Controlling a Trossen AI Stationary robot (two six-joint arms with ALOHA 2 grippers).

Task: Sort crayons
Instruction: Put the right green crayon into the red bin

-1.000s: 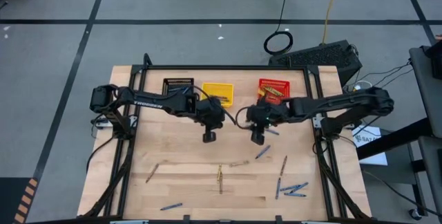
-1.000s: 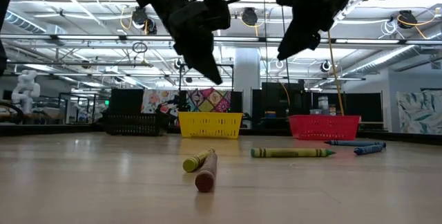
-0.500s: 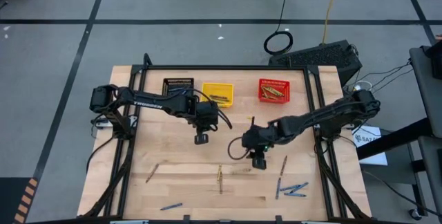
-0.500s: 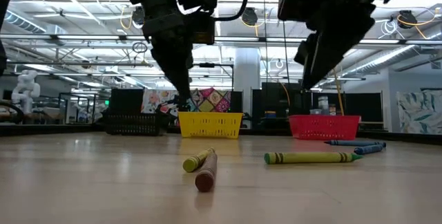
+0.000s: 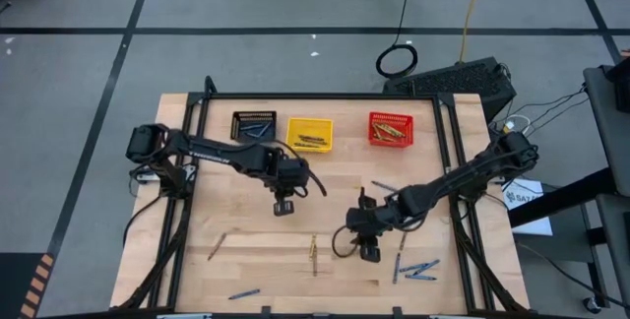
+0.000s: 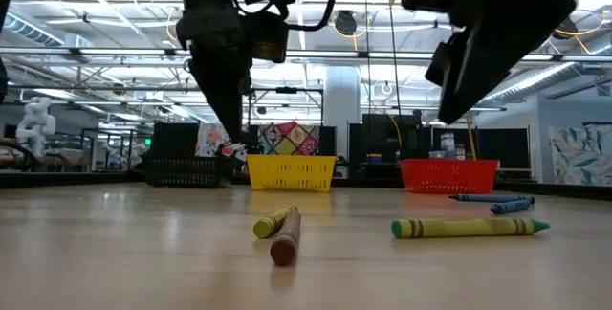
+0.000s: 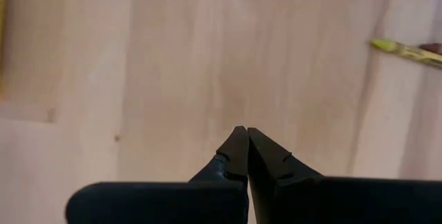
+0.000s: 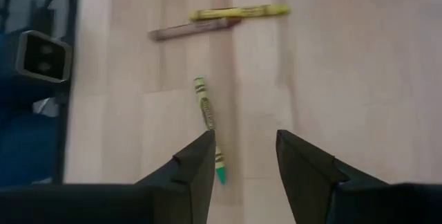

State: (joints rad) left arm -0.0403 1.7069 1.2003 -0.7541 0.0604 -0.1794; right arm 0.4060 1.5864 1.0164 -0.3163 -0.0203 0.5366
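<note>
Crayons lie scattered across the near half of the counter point(image 5: 226, 186), and more already sit in the black basket point(image 5: 254, 125), yellow basket point(image 5: 310, 134) and red basket point(image 5: 390, 129) at the far edge. Your right end effector point(image 8: 243, 156) hangs with its fingers partly open and empty, just above a green crayon point(image 8: 206, 110) that lies slightly off to one finger's side. Shift sideways until the crayon sits midway between the fingers, keep the wrist about as it is so they cross it rather than run along it, then descend and close near its middle. Your left end effector point(image 7: 243, 144) is pinched shut, holding nothing, over bare wood.
</note>
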